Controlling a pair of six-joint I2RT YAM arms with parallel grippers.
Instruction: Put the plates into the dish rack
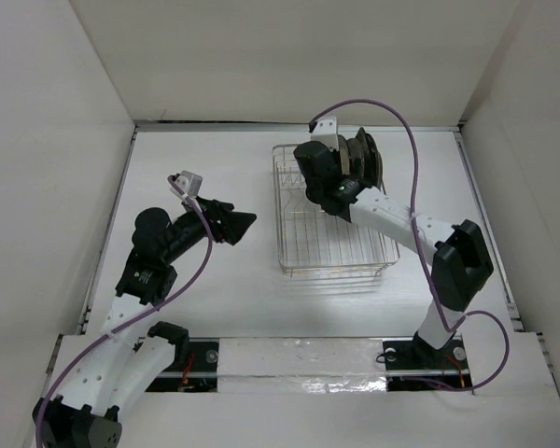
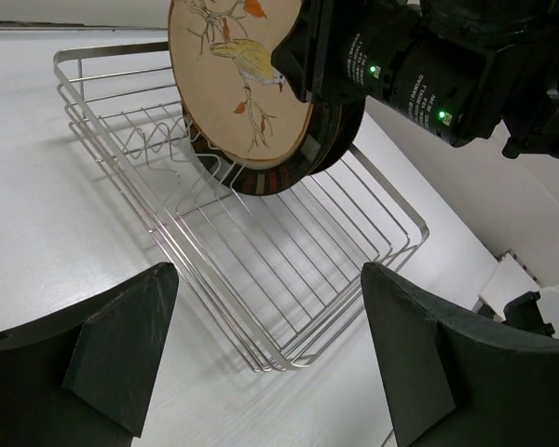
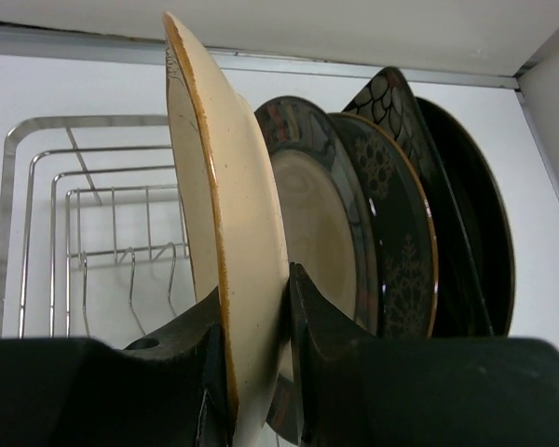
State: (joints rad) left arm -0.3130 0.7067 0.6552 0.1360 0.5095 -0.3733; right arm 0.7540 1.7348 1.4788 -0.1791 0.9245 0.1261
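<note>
The tan floral plate [image 3: 224, 186] stands on edge over the far end of the chrome dish rack [image 1: 331, 224], and my right gripper [image 3: 254, 289] is shut on its near rim. Behind it several plates stand upright in the rack: a cream-centred one with a dark rim [image 3: 317, 214], a dark grey patterned one [image 3: 396, 233] and black ones [image 3: 475, 233]. The left wrist view shows the floral face of the tan plate [image 2: 233, 84] above the rack's wires [image 2: 261, 279]. My left gripper [image 1: 238, 224] hangs open left of the rack, nothing between its fingers [image 2: 121, 345].
White walls enclose the table on three sides. The right arm [image 2: 429, 74] reaches over the rack's right side. The rack's near rows of prongs [image 1: 331, 243] hold nothing. A taped strip [image 1: 299, 359] runs along the near edge between the arm bases.
</note>
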